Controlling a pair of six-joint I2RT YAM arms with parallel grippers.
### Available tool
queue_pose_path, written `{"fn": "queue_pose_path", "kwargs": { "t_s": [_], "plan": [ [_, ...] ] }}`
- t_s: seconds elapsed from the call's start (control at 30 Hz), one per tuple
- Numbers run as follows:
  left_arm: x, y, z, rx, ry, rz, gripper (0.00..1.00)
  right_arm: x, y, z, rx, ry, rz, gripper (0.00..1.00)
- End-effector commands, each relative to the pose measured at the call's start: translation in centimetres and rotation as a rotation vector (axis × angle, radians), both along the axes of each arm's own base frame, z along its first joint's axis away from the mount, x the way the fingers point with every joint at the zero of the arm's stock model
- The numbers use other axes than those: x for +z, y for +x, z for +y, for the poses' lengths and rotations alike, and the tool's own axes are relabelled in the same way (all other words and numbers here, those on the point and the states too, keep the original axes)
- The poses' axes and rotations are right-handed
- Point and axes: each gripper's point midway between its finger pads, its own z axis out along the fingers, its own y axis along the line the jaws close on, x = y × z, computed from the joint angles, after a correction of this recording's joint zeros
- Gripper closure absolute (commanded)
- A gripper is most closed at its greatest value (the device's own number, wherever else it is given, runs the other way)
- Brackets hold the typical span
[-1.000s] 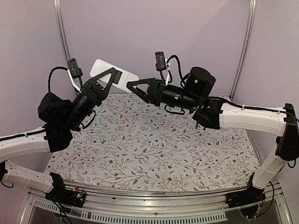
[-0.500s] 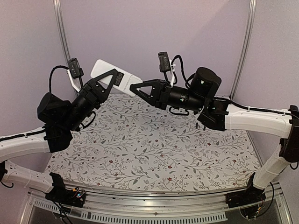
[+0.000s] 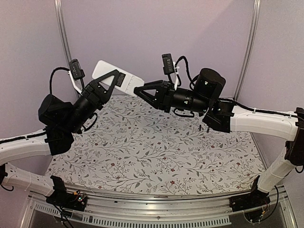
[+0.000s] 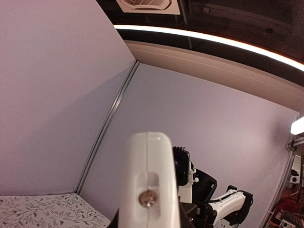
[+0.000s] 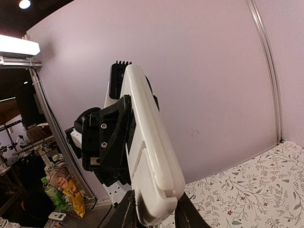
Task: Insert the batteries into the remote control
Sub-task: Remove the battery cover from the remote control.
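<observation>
Right gripper is easing rightward, its jaws part open, only left gripper clamping the remote; I am seeing no batteries, so loading is pending.

This looks like a robotics laboratory, more exactly a small test cell inside a bigger room. Plain lilac wall panels stand between aluminium posts and close the cell on three sides. The left arm and the right arm are bolted to a metal rail at the edge of a surface covered with a flowered cloth. Over the panels the left wrist view shows a dark ceiling with an air vent and a long light strip. Beside the cell, the right wrist view shows a cluttered corner with a green bottle and a yellow bag.
</observation>
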Motion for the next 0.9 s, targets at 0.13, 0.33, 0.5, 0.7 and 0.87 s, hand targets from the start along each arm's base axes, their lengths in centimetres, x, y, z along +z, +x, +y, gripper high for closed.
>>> {"fn": "queue_pose_path", "kwargs": {
  "t_s": [0.13, 0.33, 0.5, 0.7, 0.87],
  "plan": [
    [1.1, 0.5, 0.9, 0.067, -0.022, -0.008, 1.00, 1.6, 1.3, -0.7, -0.058, -0.010, 0.071, 0.82],
    [0.9, 0.7, 0.6, 0.067, -0.012, -0.011, 1.00, 1.8, 1.0, -0.6, -0.037, -0.019, 0.076, 0.94],
    [0.8, 0.8, 0.6, 0.074, 0.000, -0.010, 1.00, 1.5, 0.8, -0.5, -0.026, -0.032, 0.086, 1.00],
    [0.9, 0.6, 0.8, 0.085, 0.008, -0.020, 1.00, 1.3, 0.5, -1.0, 0.013, -0.052, 0.079, 1.00],
    [0.4, 1.1, 0.3, 0.092, 0.026, -0.014, 1.00, 2.0, 0.3, -1.2, 0.024, -0.041, 0.063, 1.00]
  ]
}}
